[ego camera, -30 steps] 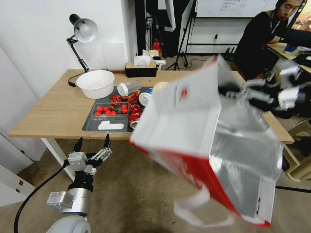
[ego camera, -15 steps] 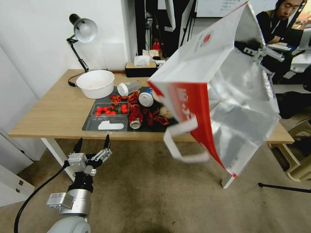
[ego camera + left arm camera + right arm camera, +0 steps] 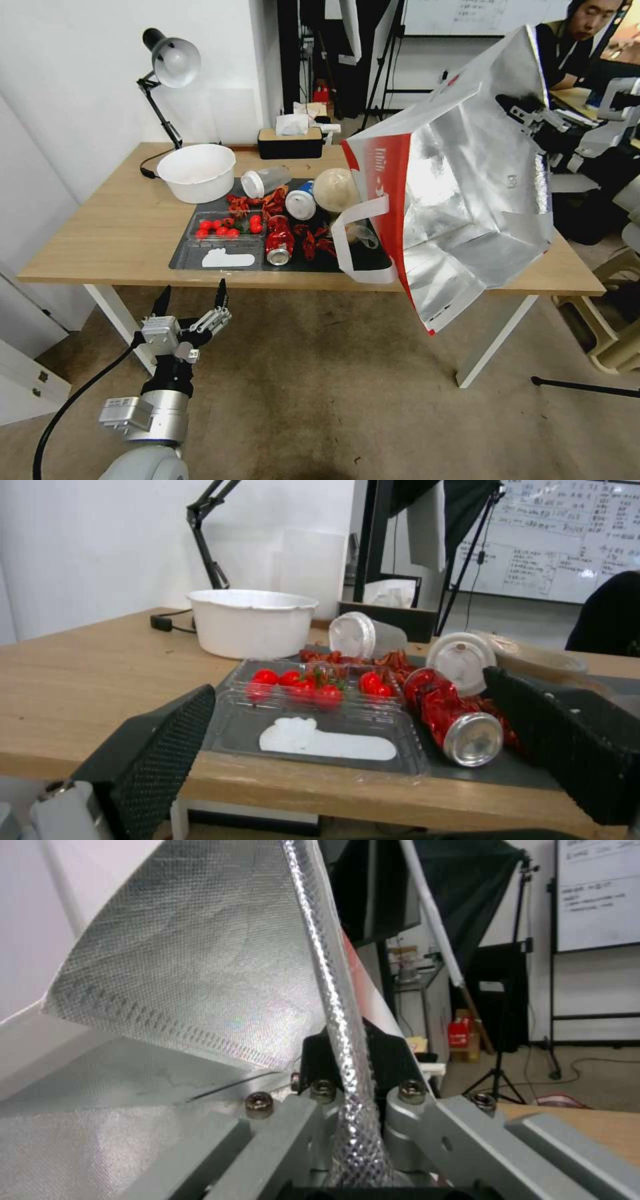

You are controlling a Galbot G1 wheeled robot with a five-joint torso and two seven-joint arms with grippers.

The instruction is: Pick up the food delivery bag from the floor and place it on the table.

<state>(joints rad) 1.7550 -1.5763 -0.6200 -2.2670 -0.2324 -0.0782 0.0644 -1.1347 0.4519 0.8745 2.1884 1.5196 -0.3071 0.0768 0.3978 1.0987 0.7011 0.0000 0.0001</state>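
Observation:
The food delivery bag (image 3: 467,200) hangs tilted in the air over the right part of the table (image 3: 113,227). Its open mouth faces me and shows the silver foil lining (image 3: 187,990). A red side panel (image 3: 393,200) and one white loop handle (image 3: 357,233) face the mat. My right gripper (image 3: 527,110) holds it at the upper right, shut on the bag's foil rim (image 3: 350,1050). Low in front of the table's front left edge, my left gripper (image 3: 190,297) stands open above the floor (image 3: 320,387), its textured fingers (image 3: 167,740) apart with nothing between them.
On the dark mat (image 3: 200,257) lie a clear box of tomatoes (image 3: 227,230), a red can (image 3: 279,240), tipped cups (image 3: 265,180) and a round beige lid (image 3: 337,190). A white bowl (image 3: 197,172), desk lamp (image 3: 170,63) and tissue box (image 3: 290,141) stand behind. A chair (image 3: 613,333) stands at the right.
The bag has swung up from low in front of the table to above its right part and turned its foil mouth toward me. The left arm has not moved.

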